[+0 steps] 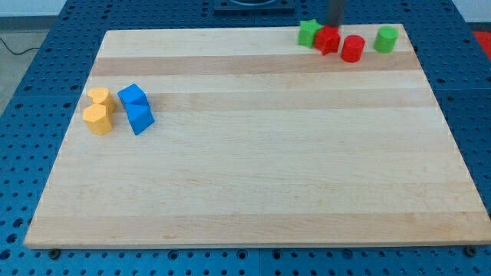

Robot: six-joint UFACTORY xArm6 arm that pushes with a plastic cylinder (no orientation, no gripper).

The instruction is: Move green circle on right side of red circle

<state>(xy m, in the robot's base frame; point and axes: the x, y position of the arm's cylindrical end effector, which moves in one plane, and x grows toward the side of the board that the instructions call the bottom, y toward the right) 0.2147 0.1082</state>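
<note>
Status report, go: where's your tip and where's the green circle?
My tip at view's top, just above red star-like block. Green circle right of red circle, apart. Nothing between them.

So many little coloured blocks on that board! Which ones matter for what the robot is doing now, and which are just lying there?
In the job:
green round block
red round block
my tip, just above the red angular block

Just lying about:
red angular block
green angular block
two yellow blocks
two blue blocks
</note>
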